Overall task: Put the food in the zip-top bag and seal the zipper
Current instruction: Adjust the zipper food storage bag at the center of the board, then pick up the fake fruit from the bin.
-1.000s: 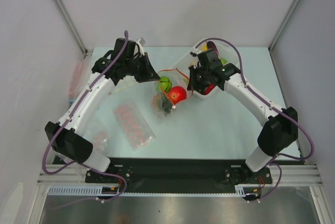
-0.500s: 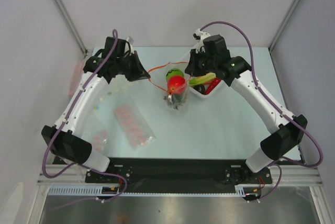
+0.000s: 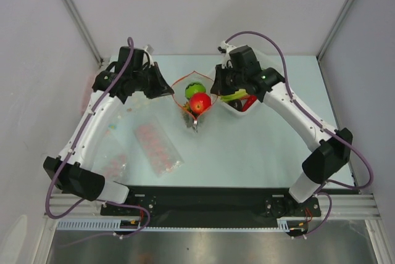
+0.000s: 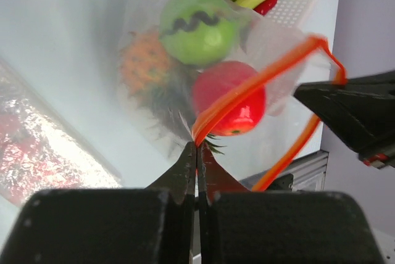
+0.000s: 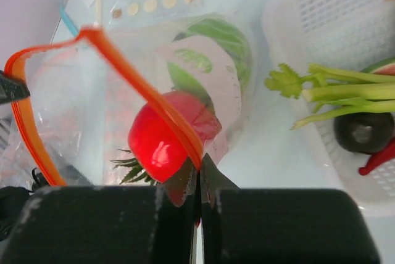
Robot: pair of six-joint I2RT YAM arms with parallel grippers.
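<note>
The table [image 3: 259, 147] is pale green-blue, between grey walls. The bag [image 3: 193, 115] hangs above it, near 11 o'clock from the table's middle, stretched between my two grippers. My left gripper [image 4: 197, 153] is closed tight on the zipper [image 4: 247, 88] at the 9 o'clock end of the mouth. My right gripper [image 5: 199, 165] is closed the same way on the 3 o'clock end. The zipper makes an open loop, so the mouth is not sealed. Inside the bag I see the green fruit [image 3: 194, 88], the red fruit [image 3: 199, 102] touching it at 6 o'clock, and the pineapple [image 4: 145, 66] lowest. A white basket [image 5: 321, 5] stands at 3 o'clock of the bag.
</note>
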